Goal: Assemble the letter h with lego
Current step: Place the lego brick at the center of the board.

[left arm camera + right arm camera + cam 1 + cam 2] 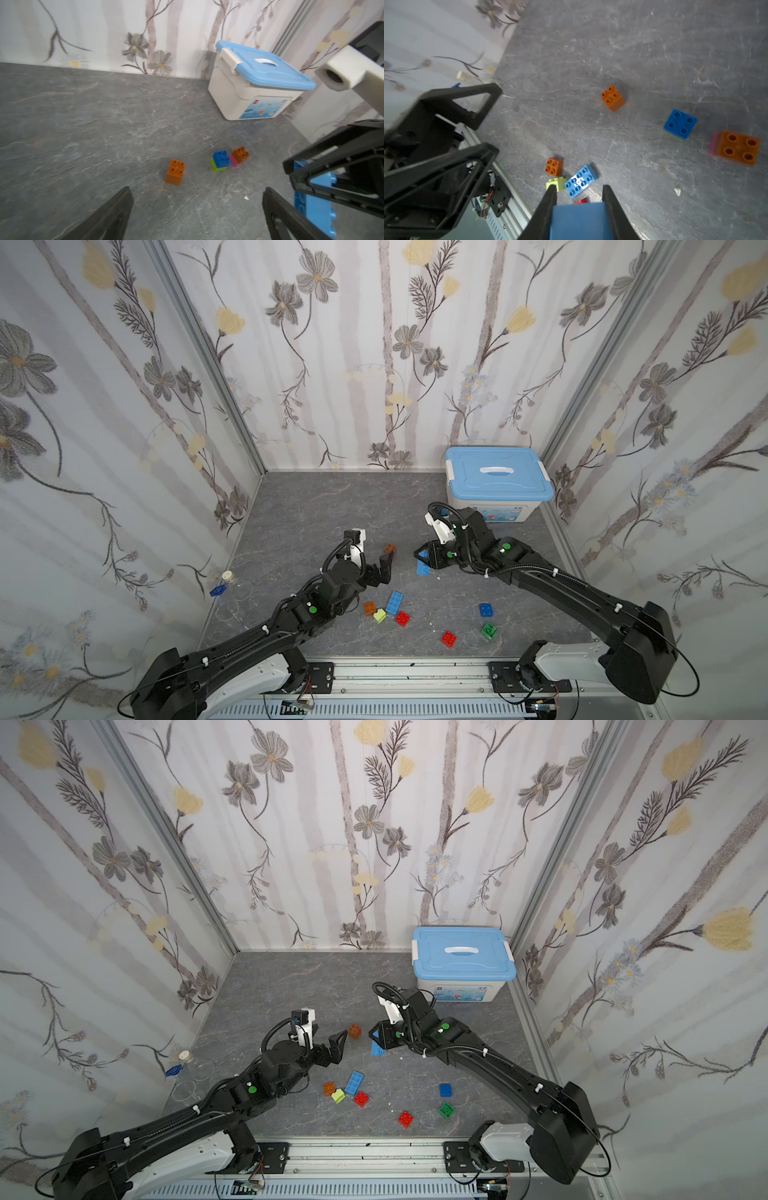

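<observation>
Near the storage box (494, 485), on its arm-facing side, the right gripper (424, 556) clamps a long light-blue brick (579, 220); the left gripper (196, 193) beside it gapes wide, empty; on the table (311, 510) sit a lone orange brick (175, 172) and two small stacks, blue on lime (221, 160) and orange on pink (240, 156), just apart; farther from the box lie loose bricks, among them a second long light-blue one (395, 602); no h stands yet; seemingly early, with most joining left.
</observation>
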Controlling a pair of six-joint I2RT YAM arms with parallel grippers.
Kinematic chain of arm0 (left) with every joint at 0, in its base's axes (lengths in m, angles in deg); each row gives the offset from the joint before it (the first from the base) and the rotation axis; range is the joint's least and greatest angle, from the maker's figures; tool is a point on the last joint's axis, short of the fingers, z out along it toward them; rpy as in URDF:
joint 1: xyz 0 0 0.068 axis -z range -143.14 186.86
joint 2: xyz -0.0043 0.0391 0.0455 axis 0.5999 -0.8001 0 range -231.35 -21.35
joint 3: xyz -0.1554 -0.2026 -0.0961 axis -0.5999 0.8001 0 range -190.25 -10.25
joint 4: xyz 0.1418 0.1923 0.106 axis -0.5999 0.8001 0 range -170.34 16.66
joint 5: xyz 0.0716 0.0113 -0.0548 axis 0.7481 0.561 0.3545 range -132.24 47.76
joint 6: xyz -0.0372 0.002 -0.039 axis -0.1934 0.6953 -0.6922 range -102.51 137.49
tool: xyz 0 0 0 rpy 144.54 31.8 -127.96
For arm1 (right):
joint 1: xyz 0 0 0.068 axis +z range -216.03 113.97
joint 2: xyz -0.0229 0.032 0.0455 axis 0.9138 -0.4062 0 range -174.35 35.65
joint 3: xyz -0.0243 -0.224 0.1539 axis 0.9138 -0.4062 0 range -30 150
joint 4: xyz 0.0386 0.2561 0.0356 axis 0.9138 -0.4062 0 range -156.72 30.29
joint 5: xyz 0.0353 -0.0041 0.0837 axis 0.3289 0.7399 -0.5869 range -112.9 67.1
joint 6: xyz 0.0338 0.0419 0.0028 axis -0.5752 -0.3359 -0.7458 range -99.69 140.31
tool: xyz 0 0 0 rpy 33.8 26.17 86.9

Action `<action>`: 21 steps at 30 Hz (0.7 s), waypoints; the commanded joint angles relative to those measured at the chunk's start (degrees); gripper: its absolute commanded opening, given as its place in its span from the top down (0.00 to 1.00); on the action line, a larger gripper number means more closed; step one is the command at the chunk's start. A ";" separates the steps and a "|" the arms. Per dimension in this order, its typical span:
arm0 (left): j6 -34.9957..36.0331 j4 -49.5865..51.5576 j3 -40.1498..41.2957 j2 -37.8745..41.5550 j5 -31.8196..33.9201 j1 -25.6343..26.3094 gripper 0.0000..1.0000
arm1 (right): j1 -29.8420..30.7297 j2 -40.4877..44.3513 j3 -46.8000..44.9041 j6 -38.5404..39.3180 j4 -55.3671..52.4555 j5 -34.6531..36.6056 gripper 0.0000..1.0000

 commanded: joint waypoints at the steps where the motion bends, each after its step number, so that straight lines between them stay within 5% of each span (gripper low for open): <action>1: -1.16 1.83 0.97 -1.81 11.05 -2.47 0.00 | 2.64 -7.60 5.91 5.60 -12.98 4.65 0.99; 7: -10.23 4.40 2.96 -6.13 -0.71 -16.94 0.00 | 4.54 -21.89 16.74 12.45 -21.13 11.00 0.94; 21: -7.47 4.75 4.52 -4.76 2.33 -18.49 0.00 | 3.73 -37.24 27.33 10.74 -17.72 20.46 0.86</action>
